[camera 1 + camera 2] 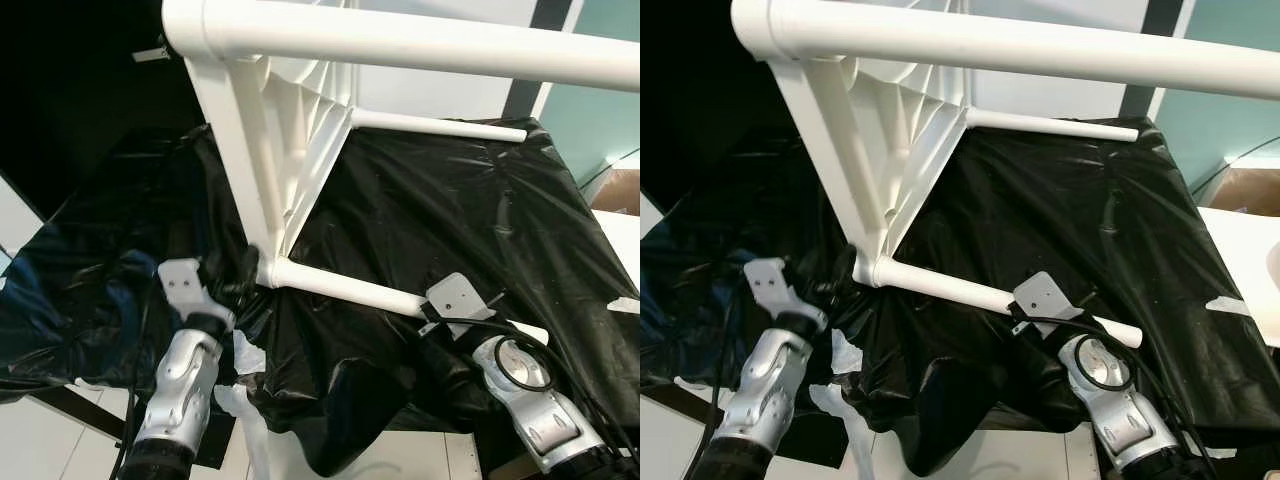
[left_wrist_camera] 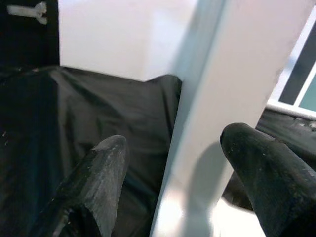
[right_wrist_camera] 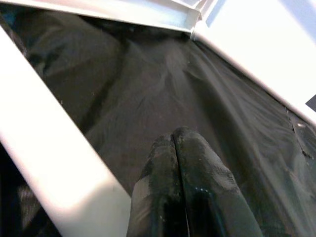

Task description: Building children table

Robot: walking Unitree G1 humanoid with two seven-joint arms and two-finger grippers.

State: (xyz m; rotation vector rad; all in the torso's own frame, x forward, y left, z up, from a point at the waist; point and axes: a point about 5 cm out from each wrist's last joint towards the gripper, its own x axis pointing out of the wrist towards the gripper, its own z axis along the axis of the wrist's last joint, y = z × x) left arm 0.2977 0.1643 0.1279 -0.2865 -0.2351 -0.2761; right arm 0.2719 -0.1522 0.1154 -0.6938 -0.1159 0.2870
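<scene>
A white plastic children's table [image 1: 290,130] lies tipped on its side on black sheeting, ribbed underside showing. One round leg [image 1: 420,45] runs across the top of the view, a second leg [image 1: 345,288] lies low on the sheet, and a third [image 1: 440,125] points away at the back. My left gripper [image 2: 173,143] is open at the table's lower corner, with its fingers [image 2: 103,163] on either side of a white edge. My right gripper [image 3: 174,140] is shut on nothing and hovers over the black sheet beside the low leg [image 3: 54,168].
Crinkled black plastic sheeting [image 1: 450,210] covers the work surface and hangs over its front edge. White floor tiles [image 1: 50,440] show below left. A cardboard box [image 1: 620,190] and a teal wall stand at the right. A cable [image 1: 490,325] loops over my right wrist.
</scene>
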